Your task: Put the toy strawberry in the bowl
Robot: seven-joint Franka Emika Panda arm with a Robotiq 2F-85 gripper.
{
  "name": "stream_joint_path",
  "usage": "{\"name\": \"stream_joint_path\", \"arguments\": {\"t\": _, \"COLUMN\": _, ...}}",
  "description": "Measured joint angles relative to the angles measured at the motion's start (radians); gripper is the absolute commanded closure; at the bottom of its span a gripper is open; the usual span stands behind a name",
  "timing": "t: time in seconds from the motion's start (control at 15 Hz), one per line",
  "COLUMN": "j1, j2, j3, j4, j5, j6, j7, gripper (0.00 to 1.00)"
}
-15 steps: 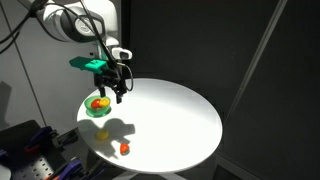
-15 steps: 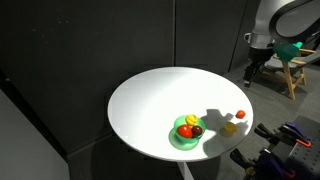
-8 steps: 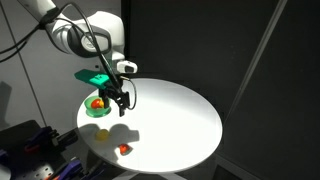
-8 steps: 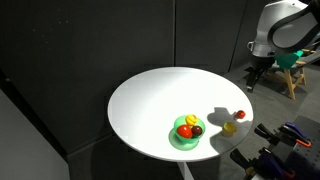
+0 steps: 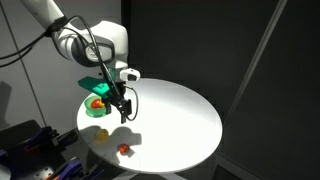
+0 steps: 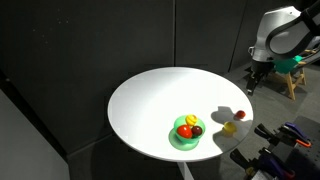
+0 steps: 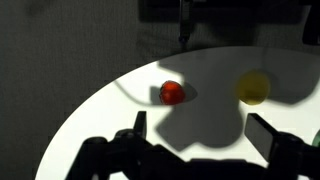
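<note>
Over the last second the hand [image 5: 123, 110] has dropped lower, out toward the desk's [image 5: 180, 110] edge where the loose fruits lie; in an exterior view it [image 6: 249, 87] now sits lower in the picture than it did. Nothing on the desk has shifted in that time. The strawberry [image 6: 240, 115] lies where it was, on the bare desk near the rim, well apart from the bowl [image 6: 187, 132], with the yellow fruit [image 6: 230, 127] just beside it but not touching. The bowl already holds a few other toy pieces, none of them touched. In the wrist view the strawberry [image 7: 172, 93] is ahead of the hand [image 7: 195, 128] and off to one side of its centre line, and the yellow fruit [image 7: 252, 88] is off to the other side. The two fingers stand wide apart with nothing between them. So this reads as the approach to the pick, and the grasp itself is not yet begun. Judging from the wrist view, the hand needs to shift sideways onto the strawberry and then go down further. With the yellow fruit so near, a poorly centred descent could nudge it or close on the wrong piece.
</note>
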State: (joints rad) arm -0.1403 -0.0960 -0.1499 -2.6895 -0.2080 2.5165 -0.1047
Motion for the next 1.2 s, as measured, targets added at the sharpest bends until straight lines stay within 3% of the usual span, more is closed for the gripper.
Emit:
{"name": "stream_joint_path", "arguments": {"t": 0.6, "j1": 0.0, "j2": 0.013, "j3": 0.0, "j4": 0.009, "j5": 0.0, "j6": 0.016, "j7": 0.006, "gripper": 0.0}}
{"name": "stream_joint_path", "arguments": {"t": 1.2, "j1": 0.0, "j2": 0.167, "j3": -0.001, "j4": 0.098, "j5": 0.022, "j6": 0.125, "j7": 0.024, "gripper": 0.0}}
